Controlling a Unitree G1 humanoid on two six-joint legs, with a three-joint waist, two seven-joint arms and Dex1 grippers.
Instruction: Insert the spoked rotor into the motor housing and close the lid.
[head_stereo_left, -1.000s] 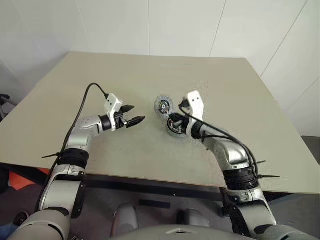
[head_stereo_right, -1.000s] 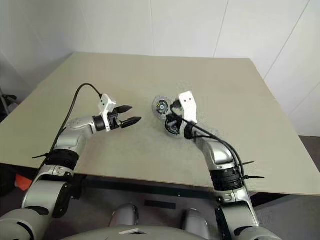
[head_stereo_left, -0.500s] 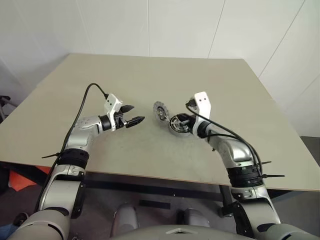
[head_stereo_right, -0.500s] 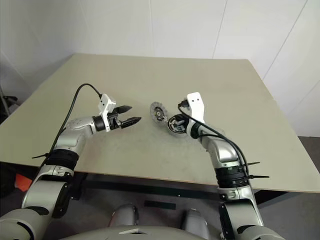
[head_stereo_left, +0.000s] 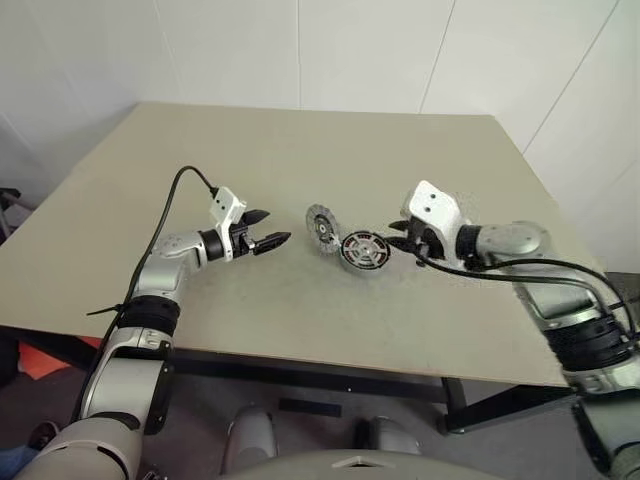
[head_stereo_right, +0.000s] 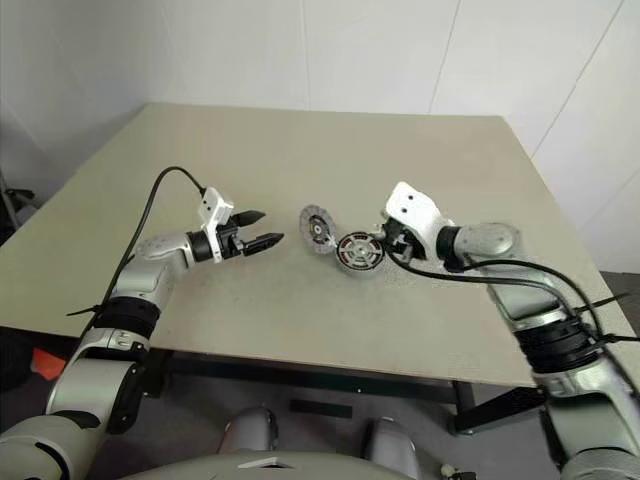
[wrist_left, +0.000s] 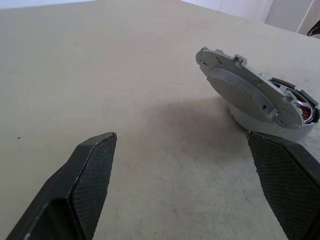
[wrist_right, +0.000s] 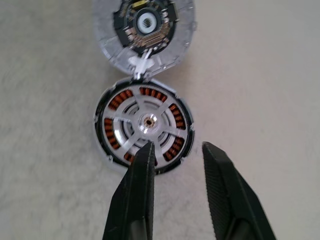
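The motor housing (head_stereo_left: 363, 250) lies on the table with the spoked rotor (wrist_right: 145, 125) seated inside, its copper windings ringing a silvery hub. The lid (head_stereo_left: 322, 227) stands tilted on the housing's left side, leaning on its rim; its underside (wrist_left: 240, 95) shows in the left wrist view. My right gripper (wrist_right: 175, 150) hovers just right of the housing, open with nothing between its fingers (wrist_right: 140, 170). Left of the lid, my left gripper (head_stereo_left: 272, 240) is held wide open and empty, pointing at the lid.
The beige table (head_stereo_left: 300, 150) reaches far behind the parts, with its front edge near the arms. White walls rise behind the table. A black cable (head_stereo_left: 180, 185) loops over my left arm.
My right gripper has pulled back to the right and up from the housing, rolled over and opened. The rotor inside the housing is now uncovered. The left arm has not moved.
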